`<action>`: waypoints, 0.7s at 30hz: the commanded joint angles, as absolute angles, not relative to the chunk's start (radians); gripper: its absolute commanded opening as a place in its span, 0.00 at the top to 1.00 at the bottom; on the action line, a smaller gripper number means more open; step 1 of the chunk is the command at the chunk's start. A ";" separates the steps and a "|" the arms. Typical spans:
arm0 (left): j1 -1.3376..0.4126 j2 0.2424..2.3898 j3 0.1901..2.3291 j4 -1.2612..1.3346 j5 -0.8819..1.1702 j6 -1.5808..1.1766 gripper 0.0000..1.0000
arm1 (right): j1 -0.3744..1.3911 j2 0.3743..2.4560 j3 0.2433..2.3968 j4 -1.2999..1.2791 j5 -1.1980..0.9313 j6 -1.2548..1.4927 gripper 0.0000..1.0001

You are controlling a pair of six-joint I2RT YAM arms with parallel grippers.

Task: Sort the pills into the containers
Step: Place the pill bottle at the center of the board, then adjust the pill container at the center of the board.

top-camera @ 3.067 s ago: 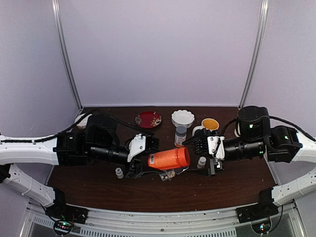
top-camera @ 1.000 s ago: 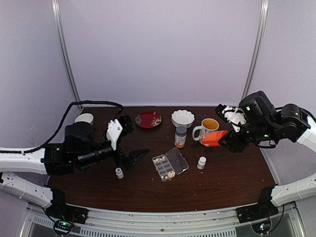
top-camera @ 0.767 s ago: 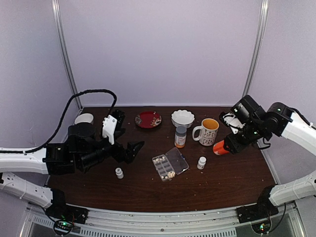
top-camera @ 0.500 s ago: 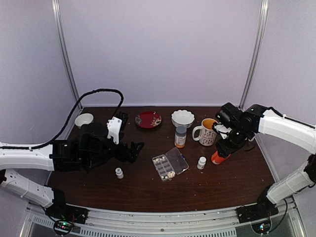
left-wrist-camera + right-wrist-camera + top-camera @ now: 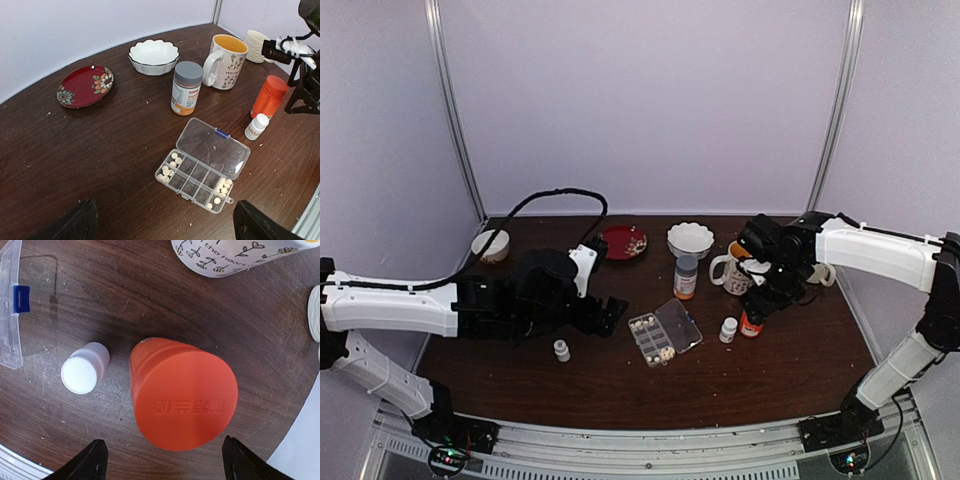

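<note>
The clear pill box lies open at the table's middle, lid flat to the right. In the left wrist view, pale pills fill the cells at one end of the pill box and more pills fill the other end; the middle cells look empty. My left gripper is open and empty, left of the box, also seen in its wrist view. My right gripper is open, its fingers wide on either side of the upright orange bottle without touching it. It hovers over the bottle in the top view.
A small white bottle stands just left of the orange bottle, another near the left arm. A grey-capped bottle, mug, white bowl, red plate and small white bowl stand behind.
My right arm carried the orange bottle from over the table's middle down onto the table beside the small white bottle and let go. My left arm moved left, away from the pill box, then a little back towards it.
</note>
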State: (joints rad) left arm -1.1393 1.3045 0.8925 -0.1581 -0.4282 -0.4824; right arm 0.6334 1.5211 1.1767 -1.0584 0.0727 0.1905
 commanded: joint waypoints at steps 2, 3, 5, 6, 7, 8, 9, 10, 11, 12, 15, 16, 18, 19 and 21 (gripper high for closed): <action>-1.134 1.354 0.943 -0.142 -0.411 -0.504 0.03 | 0.647 1.447 1.253 -1.083 0.136 0.208 0.22; -1.134 1.370 0.953 -0.148 -0.413 -0.513 0.02 | 0.661 1.432 1.265 -1.082 0.148 0.210 0.24; -1.134 1.406 0.985 -0.171 -0.421 -0.536 0.03 | 0.693 1.401 1.286 -1.078 0.163 0.217 0.31; -1.133 1.422 0.998 -0.185 -0.422 -0.547 0.04 | 0.710 1.390 1.296 -1.073 0.159 0.225 0.35; -1.132 1.439 1.011 -0.194 -0.425 -0.560 0.05 | 0.729 1.382 1.301 -1.065 0.145 0.233 0.40; -1.131 1.454 1.021 -0.202 -0.422 -0.573 0.06 | 0.749 1.373 1.304 -1.050 0.116 0.241 0.44; -1.126 1.468 1.030 -0.209 -0.422 -0.588 0.07 | 0.768 1.368 1.305 -1.032 0.089 0.252 0.50; -1.121 1.480 1.035 -0.214 -0.418 -0.606 0.08 | 0.791 1.367 1.305 -1.014 0.067 0.270 0.54; -1.112 1.491 1.039 -0.218 -0.410 -0.627 0.10 | 0.814 1.370 1.303 -0.992 0.046 0.285 0.56; -1.102 1.502 1.041 -0.218 -0.395 -0.648 0.12 | 0.838 1.376 1.298 -0.970 0.021 0.296 0.58; -1.069 1.530 1.040 -0.214 -0.340 -0.708 0.20 | 0.904 1.415 1.284 -0.896 -0.040 0.338 0.63; -1.060 1.539 1.042 -0.215 -0.324 -0.717 0.23 | 0.919 1.437 1.283 -0.880 -0.050 0.350 0.64; -1.052 1.561 1.053 -0.225 -0.304 -0.726 0.28 | 0.946 1.480 1.282 -0.853 -0.065 0.367 0.65; -1.051 1.573 1.062 -0.234 -0.300 -0.730 0.30 | 0.956 1.499 1.282 -0.840 -0.070 0.373 0.65; -1.048 1.604 1.081 -0.255 -0.289 -0.737 0.32 | 0.968 1.535 1.280 -0.816 -0.083 0.386 0.66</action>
State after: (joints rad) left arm -1.0550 1.5612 1.0302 -0.2302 -0.3428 -0.6872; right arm 0.9432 1.4734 1.2903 -0.8978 -0.0296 0.3290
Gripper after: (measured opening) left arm 0.696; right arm 0.348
